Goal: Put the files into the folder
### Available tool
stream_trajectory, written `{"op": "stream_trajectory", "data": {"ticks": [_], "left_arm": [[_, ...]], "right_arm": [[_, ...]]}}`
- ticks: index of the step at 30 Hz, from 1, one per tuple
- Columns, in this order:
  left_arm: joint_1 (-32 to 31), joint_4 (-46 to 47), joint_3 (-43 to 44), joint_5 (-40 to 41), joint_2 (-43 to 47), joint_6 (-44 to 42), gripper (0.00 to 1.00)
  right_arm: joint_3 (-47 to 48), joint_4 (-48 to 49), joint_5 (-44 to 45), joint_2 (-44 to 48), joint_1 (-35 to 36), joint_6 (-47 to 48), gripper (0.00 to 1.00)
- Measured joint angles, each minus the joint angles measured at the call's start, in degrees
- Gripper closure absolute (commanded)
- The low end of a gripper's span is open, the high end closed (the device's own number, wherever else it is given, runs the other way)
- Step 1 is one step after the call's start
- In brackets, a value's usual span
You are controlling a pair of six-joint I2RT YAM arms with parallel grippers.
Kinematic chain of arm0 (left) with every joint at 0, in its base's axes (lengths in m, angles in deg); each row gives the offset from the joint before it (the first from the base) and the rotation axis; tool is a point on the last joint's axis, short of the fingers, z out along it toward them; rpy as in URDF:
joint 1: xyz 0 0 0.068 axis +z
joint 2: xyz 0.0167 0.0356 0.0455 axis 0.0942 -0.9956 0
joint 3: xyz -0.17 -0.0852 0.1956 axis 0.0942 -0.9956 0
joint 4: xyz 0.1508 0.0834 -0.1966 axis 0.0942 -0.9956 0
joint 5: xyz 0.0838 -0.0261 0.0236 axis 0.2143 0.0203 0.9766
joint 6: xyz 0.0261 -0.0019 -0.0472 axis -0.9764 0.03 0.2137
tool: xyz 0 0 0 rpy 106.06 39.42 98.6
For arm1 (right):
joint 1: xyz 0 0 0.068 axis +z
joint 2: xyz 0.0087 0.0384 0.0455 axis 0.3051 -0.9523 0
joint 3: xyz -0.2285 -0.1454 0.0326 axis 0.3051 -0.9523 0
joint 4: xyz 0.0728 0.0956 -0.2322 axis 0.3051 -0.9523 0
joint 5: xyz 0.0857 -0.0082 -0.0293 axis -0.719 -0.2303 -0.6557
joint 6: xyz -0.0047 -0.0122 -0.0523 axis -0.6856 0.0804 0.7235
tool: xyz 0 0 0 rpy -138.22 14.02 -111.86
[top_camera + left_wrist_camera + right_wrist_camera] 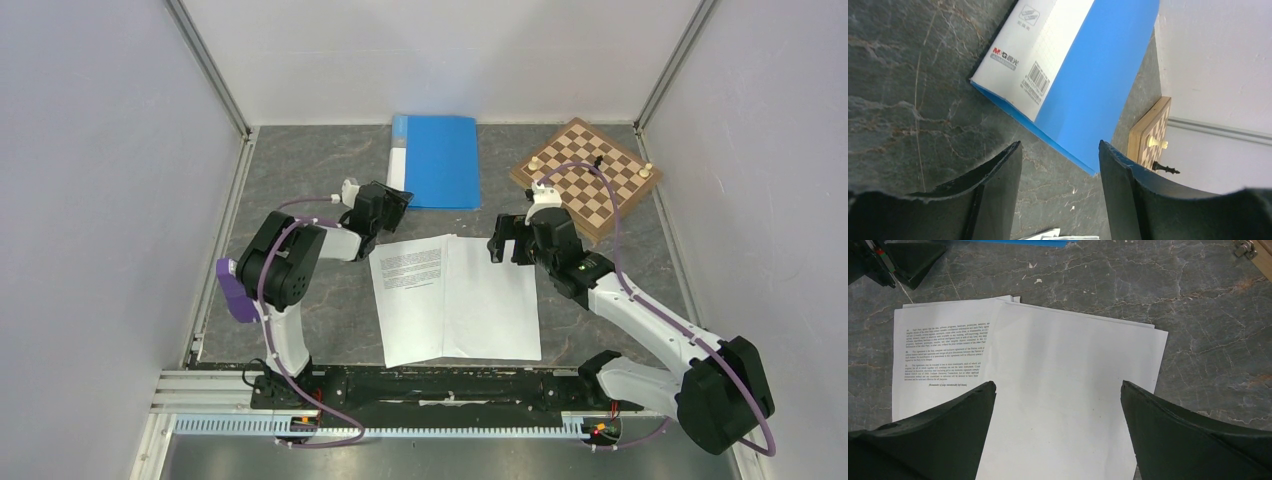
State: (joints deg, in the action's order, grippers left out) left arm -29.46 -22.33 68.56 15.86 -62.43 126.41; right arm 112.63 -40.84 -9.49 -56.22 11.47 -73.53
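The files (455,297) are a loose stack of white sheets lying flat in the middle of the grey table, with small print on the left sheet (948,347). The blue folder (436,160) lies shut at the back, with its pale barcode spine (1033,55) toward the left. My left gripper (398,203) is open and empty, just in front of the folder's near left corner. My right gripper (505,245) is open and empty, hovering over the far right part of the files (1063,405).
A wooden chessboard (588,175) with a few pieces stands at the back right, close behind my right arm; it also shows in the left wrist view (1149,135). White walls enclose the table on three sides. The arms' base rail (430,385) runs along the near edge.
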Motion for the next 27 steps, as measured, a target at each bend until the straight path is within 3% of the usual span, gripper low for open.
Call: {"op": "stream_trajectory", "data": {"ticks": [27], "left_arm": [[2.1,8.2,0.5,-0.9,-6.0,5.6,0.45]], "right_arm": [[-0.2,-0.9,0.0,-0.4,-0.6,0.9,0.01]]}}
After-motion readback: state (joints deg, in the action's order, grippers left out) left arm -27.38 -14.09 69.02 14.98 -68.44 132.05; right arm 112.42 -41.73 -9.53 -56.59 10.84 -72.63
